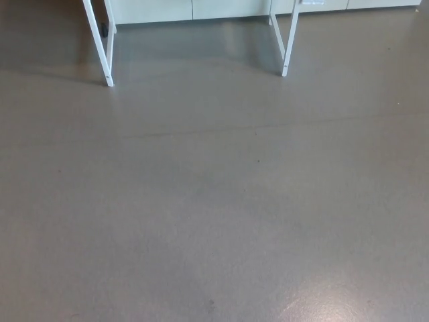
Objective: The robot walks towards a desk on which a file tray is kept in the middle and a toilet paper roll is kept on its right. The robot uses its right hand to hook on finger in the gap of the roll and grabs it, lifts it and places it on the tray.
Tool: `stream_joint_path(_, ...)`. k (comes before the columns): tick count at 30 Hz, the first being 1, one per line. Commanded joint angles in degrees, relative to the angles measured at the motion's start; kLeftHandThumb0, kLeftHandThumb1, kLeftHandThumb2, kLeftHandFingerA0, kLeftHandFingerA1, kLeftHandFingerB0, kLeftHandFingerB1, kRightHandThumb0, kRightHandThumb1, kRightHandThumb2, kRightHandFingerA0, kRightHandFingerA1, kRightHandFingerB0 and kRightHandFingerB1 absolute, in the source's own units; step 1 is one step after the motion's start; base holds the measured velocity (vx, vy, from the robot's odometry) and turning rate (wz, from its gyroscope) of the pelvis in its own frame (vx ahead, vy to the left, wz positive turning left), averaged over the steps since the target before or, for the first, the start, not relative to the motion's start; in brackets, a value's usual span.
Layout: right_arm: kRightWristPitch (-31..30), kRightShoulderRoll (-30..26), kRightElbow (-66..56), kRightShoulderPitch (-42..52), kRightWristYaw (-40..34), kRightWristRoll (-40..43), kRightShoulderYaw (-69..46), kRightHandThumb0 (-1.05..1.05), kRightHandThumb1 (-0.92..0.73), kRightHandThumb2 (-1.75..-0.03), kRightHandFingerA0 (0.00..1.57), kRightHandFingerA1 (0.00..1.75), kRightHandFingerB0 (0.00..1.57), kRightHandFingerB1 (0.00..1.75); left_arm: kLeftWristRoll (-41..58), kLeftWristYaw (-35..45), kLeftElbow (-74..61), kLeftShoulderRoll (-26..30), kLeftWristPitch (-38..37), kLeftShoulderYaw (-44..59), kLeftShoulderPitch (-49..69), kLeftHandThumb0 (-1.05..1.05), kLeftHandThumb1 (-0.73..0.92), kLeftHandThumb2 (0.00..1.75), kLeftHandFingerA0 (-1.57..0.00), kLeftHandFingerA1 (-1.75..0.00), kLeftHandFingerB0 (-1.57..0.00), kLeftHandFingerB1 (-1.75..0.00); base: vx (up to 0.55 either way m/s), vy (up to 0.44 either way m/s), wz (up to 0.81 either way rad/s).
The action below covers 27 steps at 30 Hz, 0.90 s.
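The head view shows grey floor (214,215) and, at the top edge, two white desk legs (100,47) before pale cabinets (194,8). Roll and tray lie outside the picture, so the roll's axis cannot be told. Neither hand shows, so their state cannot be told.

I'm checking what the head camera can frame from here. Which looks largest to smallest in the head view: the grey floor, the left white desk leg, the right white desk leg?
1. Grey floor, filling nearly the whole picture.
2 and 3. Left desk leg and right desk leg look alike; I won't rank them, as both are cut off by the top edge.
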<state>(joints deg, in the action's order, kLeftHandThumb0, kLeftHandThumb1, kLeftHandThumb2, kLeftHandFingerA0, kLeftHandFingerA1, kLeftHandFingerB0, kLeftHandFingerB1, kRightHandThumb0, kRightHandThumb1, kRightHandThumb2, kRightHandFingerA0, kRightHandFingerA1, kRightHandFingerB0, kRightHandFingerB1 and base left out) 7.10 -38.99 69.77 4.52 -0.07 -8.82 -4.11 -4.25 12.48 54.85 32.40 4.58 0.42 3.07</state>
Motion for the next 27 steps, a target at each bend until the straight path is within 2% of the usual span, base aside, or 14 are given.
stream_joint_path(1, 4.14, -1.14, 1.50, -0.38, -1.41, -0.43, -0.08, -0.74, -0.72, -0.63, 0.20, 0.40, 0.03, 0.23, -0.49, 2.72, 0.47, 1.21, 0.18, -0.05, -0.12, -0.23, 0.72, 1.19, -0.08, -0.54, -0.08, -0.51, 0.00, 0.000, 0.00)
stream_joint_path(27, 5.57, -0.10, 2.86, 0.28, -1.93, 0.10, -0.35, -0.74, -0.72, -0.63, 0.20, 0.40, 0.03, 0.23, -1.12, 3.55, -0.04, 2.29, 0.58, -0.21, -0.86, -0.23, 0.72, 1.19, -0.08, -0.54, -0.08, -0.51, 0.00, 0.000, 0.00)
